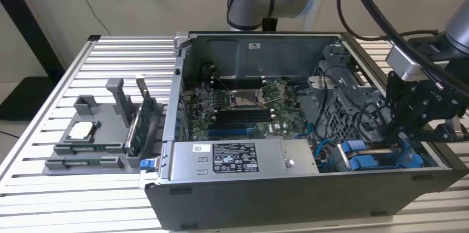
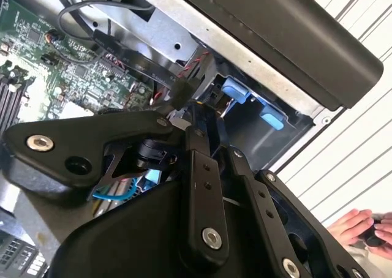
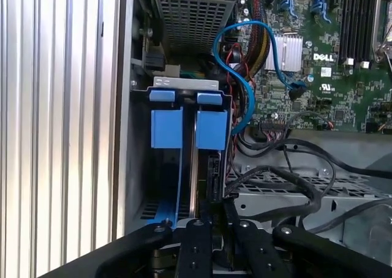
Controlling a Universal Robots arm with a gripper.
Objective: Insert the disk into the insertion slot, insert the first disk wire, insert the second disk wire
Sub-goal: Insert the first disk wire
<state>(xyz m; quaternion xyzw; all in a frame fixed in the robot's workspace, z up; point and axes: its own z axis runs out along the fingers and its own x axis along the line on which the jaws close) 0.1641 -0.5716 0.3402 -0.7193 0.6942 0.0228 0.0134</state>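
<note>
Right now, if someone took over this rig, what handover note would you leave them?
Gripper: low inside the case, at the insertion slot; nearly shut.
Disk: its blue carrier appears seated in the slot.
Wires: a black wire's plug lies right at the gripper. A blue wire loops from the motherboard down beside the carrier, end hidden.
Done: disk insertion, apparently.
Left: neither wire is seen plugged into the disk; treat both as unconfirmed.
Note: a person's hands are beyond the case in the second wrist view.
</note>
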